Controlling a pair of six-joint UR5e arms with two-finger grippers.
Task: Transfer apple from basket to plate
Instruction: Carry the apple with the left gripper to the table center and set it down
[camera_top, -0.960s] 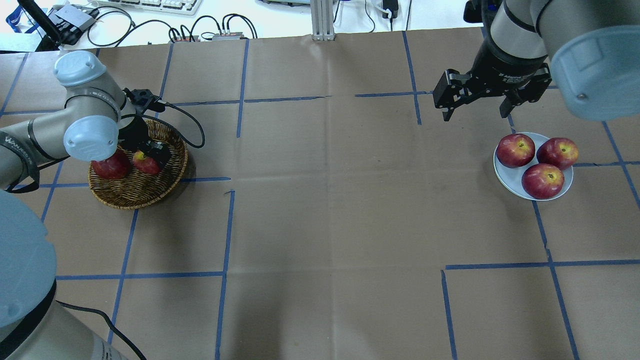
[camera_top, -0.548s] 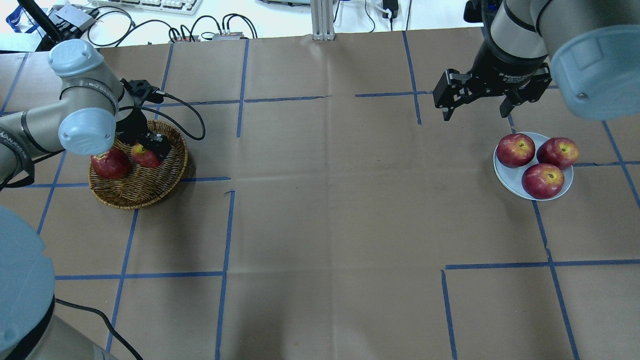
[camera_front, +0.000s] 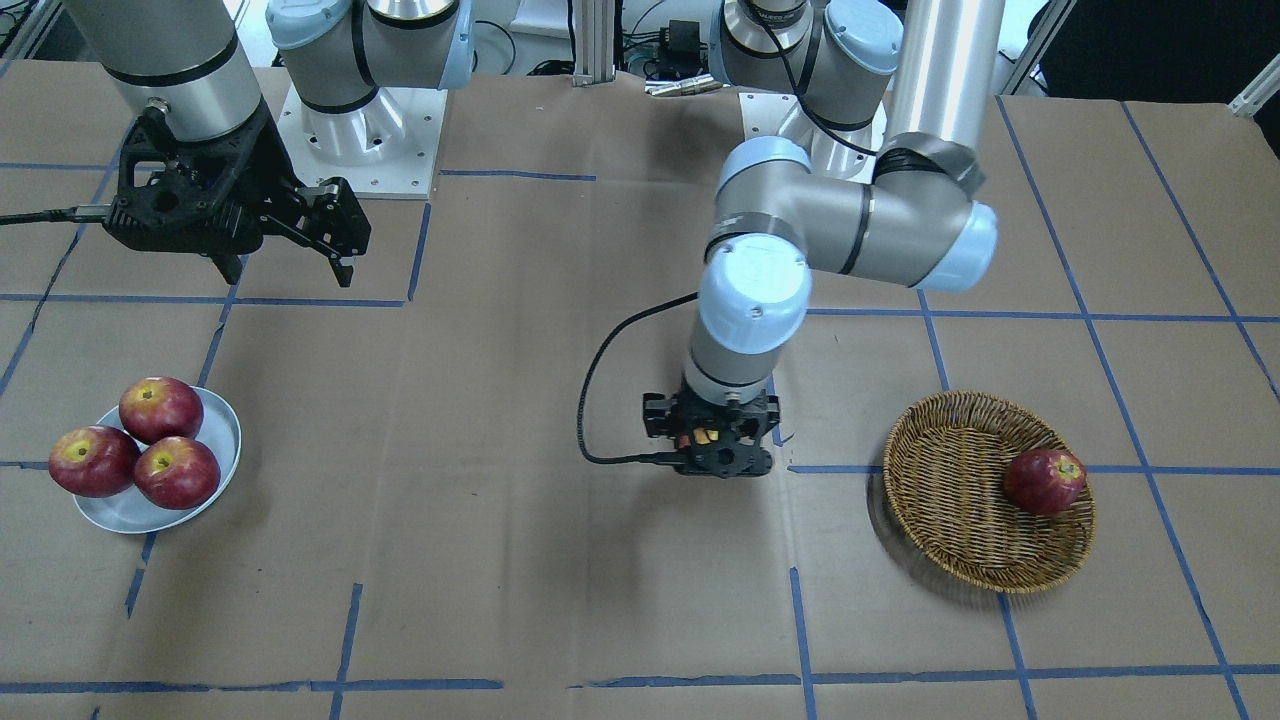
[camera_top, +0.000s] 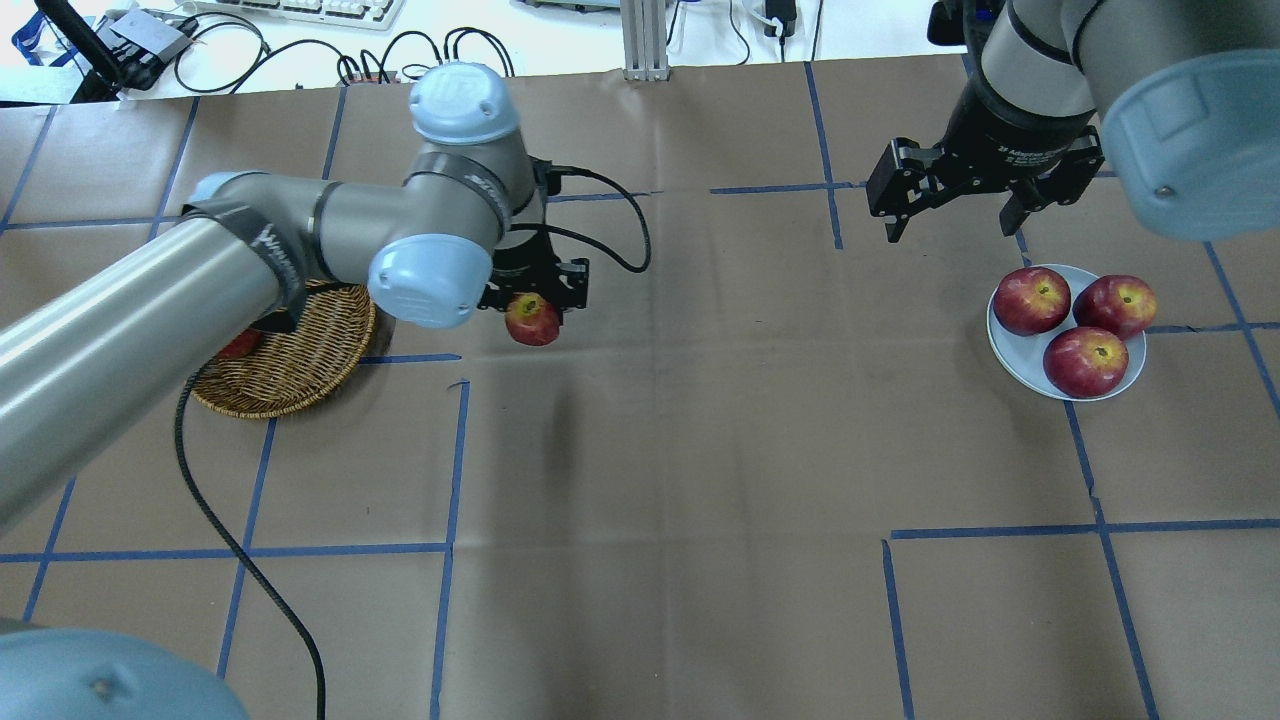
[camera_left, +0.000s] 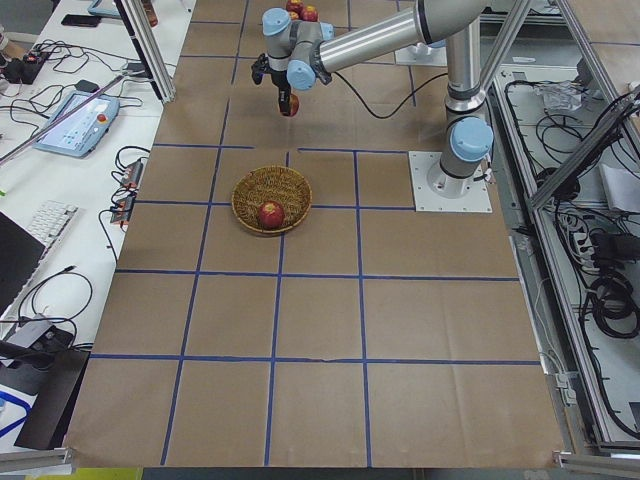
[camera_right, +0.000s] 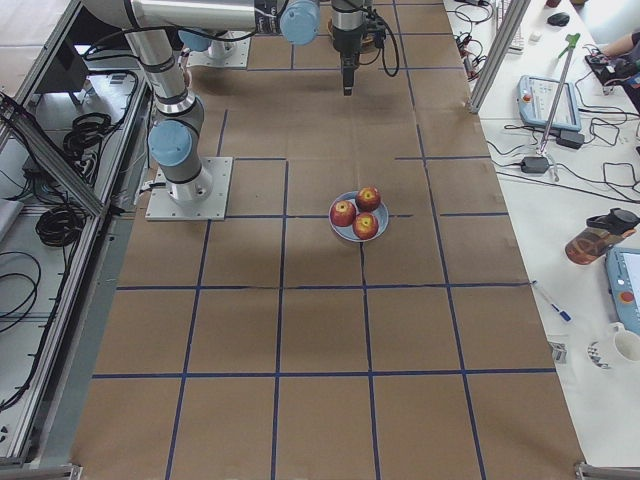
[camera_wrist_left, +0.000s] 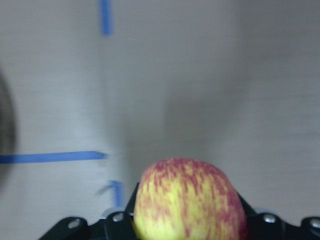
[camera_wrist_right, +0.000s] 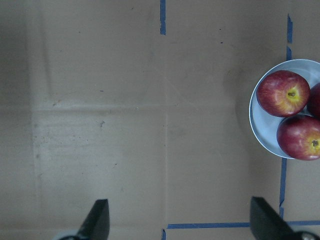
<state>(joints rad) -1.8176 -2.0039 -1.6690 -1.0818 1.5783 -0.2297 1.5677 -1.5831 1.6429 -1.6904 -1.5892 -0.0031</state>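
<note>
My left gripper (camera_top: 535, 300) is shut on the yellow-streaked red apple (camera_top: 533, 322) and holds it above the table, to the right of the wicker basket (camera_top: 290, 370). The apple fills the bottom of the left wrist view (camera_wrist_left: 187, 205). In the front view the left gripper (camera_front: 712, 445) hangs between the basket (camera_front: 950, 480) and the pale blue plate (camera_front: 215, 430). The plate (camera_top: 1010, 355) lies far right. My right gripper (camera_top: 950, 228) is open and empty, hovering just behind the plate (camera_wrist_right: 260, 125).
One dark red apple (camera_front: 1043, 481) lies in the basket. Three dark red apples (camera_top: 1085, 360) fill most of the plate. Blue tape lines cross the brown paper table cover. Cables and a keyboard lie beyond the far edge.
My left gripper has lifted the streaked apple out of the basket and carried it to the right, over the bare table. The right arm has not moved.
</note>
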